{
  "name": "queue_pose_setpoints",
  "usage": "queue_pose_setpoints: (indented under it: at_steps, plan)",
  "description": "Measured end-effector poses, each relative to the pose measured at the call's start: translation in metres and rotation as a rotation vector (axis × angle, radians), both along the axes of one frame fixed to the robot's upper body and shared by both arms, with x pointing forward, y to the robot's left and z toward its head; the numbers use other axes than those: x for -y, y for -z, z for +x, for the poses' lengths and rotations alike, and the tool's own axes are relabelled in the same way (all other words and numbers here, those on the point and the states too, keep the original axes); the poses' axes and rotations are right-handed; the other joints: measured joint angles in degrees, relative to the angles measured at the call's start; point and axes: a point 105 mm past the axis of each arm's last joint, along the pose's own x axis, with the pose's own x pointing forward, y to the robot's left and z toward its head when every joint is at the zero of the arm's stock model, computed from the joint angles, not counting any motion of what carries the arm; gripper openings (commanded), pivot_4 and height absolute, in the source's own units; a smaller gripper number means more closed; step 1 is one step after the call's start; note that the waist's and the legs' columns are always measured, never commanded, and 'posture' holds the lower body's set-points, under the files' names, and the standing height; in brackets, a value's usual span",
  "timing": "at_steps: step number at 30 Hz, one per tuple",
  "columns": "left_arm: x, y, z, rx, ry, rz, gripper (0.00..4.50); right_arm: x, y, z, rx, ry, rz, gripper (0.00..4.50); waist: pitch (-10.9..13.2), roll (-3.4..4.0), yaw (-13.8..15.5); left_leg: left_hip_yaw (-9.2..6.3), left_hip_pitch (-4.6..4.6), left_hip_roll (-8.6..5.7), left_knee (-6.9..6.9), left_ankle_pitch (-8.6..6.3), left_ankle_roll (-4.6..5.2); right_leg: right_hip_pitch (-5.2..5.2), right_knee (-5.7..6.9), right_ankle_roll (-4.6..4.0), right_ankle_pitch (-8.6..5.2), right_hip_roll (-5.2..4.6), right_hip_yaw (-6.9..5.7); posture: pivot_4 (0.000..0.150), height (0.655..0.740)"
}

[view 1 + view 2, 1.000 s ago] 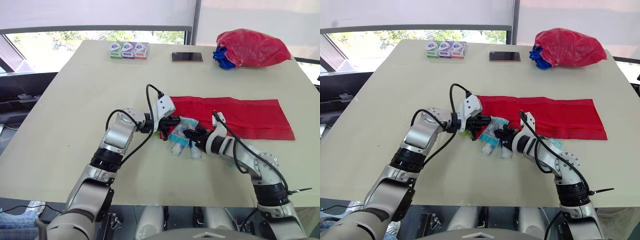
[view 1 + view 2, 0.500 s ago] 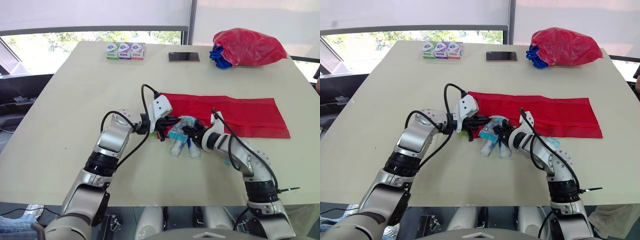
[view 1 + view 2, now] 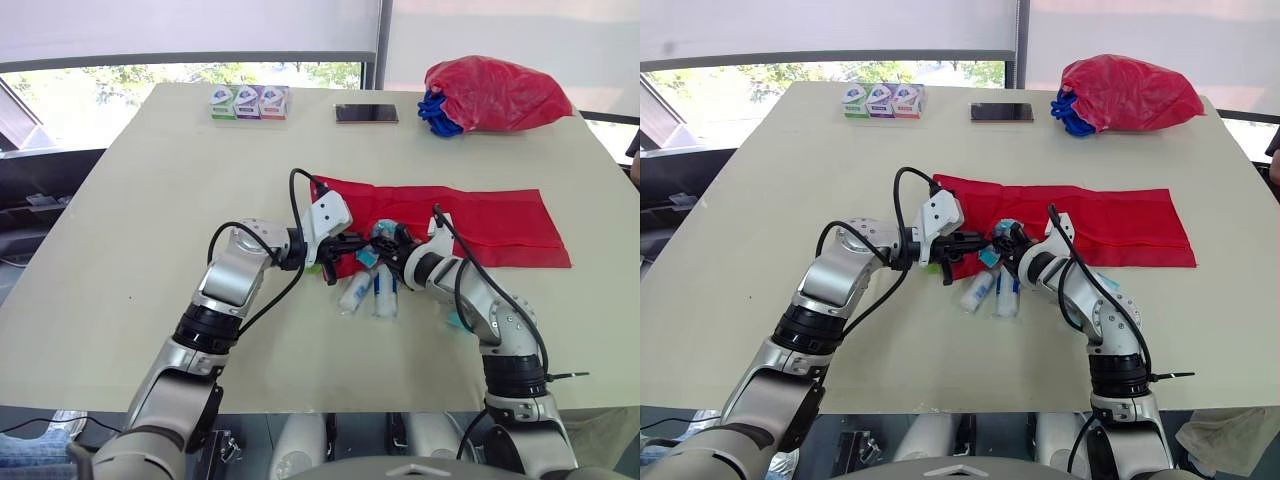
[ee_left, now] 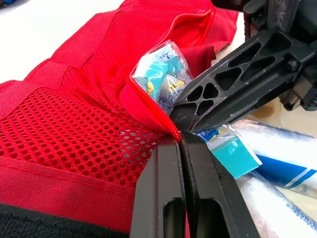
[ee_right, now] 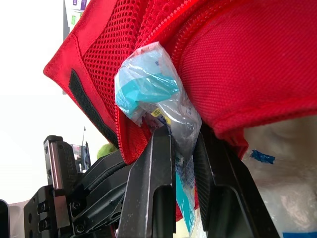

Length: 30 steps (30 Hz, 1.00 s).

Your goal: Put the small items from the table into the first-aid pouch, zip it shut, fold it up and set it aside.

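The left gripper is seen with its fingers pressed together on the zip edge of the pouch. The pouch is laid flat with its long axis across the table, its mouth turned toward the left fingers and its length stretched away beyond the right ones. Just past the left fingertips, a packet is pushed partway into the mouth, clamped between the narrowly parted fingers of the right gripper. The mesh is made out in the wrist views. Two tubes are seen lying just robot-side of both fingertips.
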Motion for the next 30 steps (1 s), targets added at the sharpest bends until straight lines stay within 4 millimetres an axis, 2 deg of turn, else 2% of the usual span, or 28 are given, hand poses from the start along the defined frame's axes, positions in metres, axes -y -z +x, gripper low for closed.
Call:
queue_pose_setpoints:
  at_steps: [8, 13, 19, 25, 30]
  plan:
    - [-0.001, -0.003, 0.000, -0.060, -0.010, -0.068, 0.02, -0.007, 0.005, -0.001, 0.074, -0.060, -0.060, 0.02, 0.00, 0.00, 0.00, 0.01, 0.00, 0.00, 0.00, 0.00, 0.00, 0.00, 0.00, 0.00, 0.00, 0.01, -0.03, 0.150, 0.7400]
    - [-0.005, -0.003, 0.000, -0.079, -0.025, -0.089, 0.02, -0.014, 0.004, 0.006, 0.122, -0.080, -0.049, 0.02, 0.00, 0.00, -0.03, 0.01, 0.02, 0.00, -0.01, 0.00, 0.00, -0.01, 0.01, 0.00, 0.00, 0.04, -0.06, 0.150, 0.7400]
    - [-0.013, -0.008, 0.003, -0.058, -0.047, -0.092, 0.02, -0.023, 0.001, 0.011, 0.129, -0.043, 0.057, 0.02, 0.00, 0.00, -0.01, 0.01, 0.01, 0.00, -0.01, 0.00, -0.01, -0.01, 0.01, 0.00, 0.00, 0.03, -0.08, 0.150, 0.7400]
    - [-0.012, -0.012, 0.002, -0.044, -0.035, -0.105, 0.02, -0.021, 0.000, 0.015, 0.101, 0.011, 0.133, 0.02, 0.00, 0.02, 0.01, 0.01, 0.01, -0.01, -0.01, 0.11, -0.19, -0.01, 0.00, 0.00, 0.00, 0.00, -0.09, 0.150, 0.7400]
    - [-0.010, -0.006, 0.000, -0.079, 0.002, -0.110, 0.02, -0.018, 0.004, 0.012, 0.117, -0.039, 0.058, 0.02, 0.00, 0.02, -0.01, 0.01, 0.01, -0.02, -0.02, 0.11, -0.19, -0.01, 0.00, 0.00, 0.00, 0.01, -0.11, 0.150, 0.7400]
